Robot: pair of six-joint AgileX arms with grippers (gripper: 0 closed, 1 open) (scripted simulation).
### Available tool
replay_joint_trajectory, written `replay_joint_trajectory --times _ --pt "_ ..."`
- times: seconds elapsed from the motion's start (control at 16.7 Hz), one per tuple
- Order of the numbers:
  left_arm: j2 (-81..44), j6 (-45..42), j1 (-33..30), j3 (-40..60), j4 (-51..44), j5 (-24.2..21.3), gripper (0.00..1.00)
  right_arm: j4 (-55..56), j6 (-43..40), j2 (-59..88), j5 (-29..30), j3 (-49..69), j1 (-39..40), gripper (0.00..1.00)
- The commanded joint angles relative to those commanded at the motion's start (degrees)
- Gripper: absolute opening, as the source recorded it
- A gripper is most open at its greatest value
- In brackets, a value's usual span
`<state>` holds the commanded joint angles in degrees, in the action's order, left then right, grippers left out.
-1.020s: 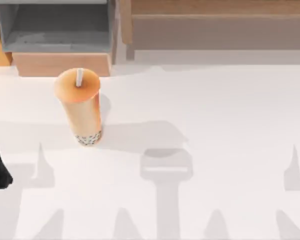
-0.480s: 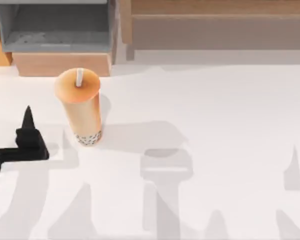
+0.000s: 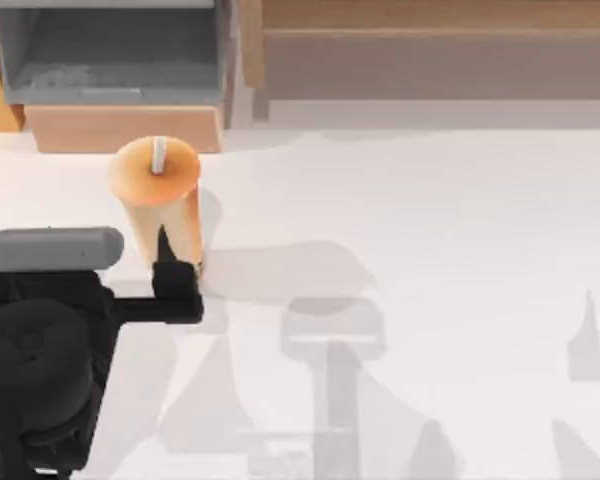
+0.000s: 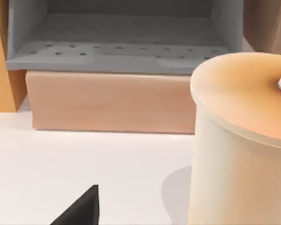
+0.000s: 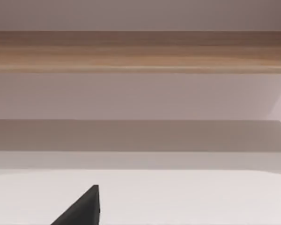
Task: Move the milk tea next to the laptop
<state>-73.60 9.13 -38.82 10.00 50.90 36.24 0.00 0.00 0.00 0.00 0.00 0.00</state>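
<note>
The milk tea stands upright on the white table at the back left, a tall tan cup with a round orange lid and a short white straw. The left wrist view has it close up. My left gripper is open right in front of the cup, near its base, and one dark finger overlaps the lower cup wall in the top view. I cannot tell whether it touches. A finger of it is also in the left wrist view. One finger of my right gripper hangs over bare table. The laptop is out of view.
Behind the cup a grey open box rests on a tan block. A long wooden shelf runs along the back right. The white tabletop stretches to the right of the cup.
My left arm has come in from the left edge and moved right and toward the cup; its finger now sits at the cup's lower wall. The cup has not moved.
</note>
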Motion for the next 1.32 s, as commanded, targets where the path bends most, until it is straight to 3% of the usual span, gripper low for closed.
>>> replay_joint_trajectory --times 0.3,0.72,1.32 --pt "-11.43 1.06 -6.13 1.38 7.66 5.45 1.0 0.0 0.0 0.0 0.0 0.0 0.0 1.0" --pt "-12.6 1.04 -6.49 1.62 8.67 5.85 1.0 0.0 0.0 0.0 0.0 0.0 0.0 1.0" --pt "-30.62 -2.51 5.09 14.39 16.08 -5.77 1.0 0.0 0.0 0.0 0.0 0.0 0.0 1.0"
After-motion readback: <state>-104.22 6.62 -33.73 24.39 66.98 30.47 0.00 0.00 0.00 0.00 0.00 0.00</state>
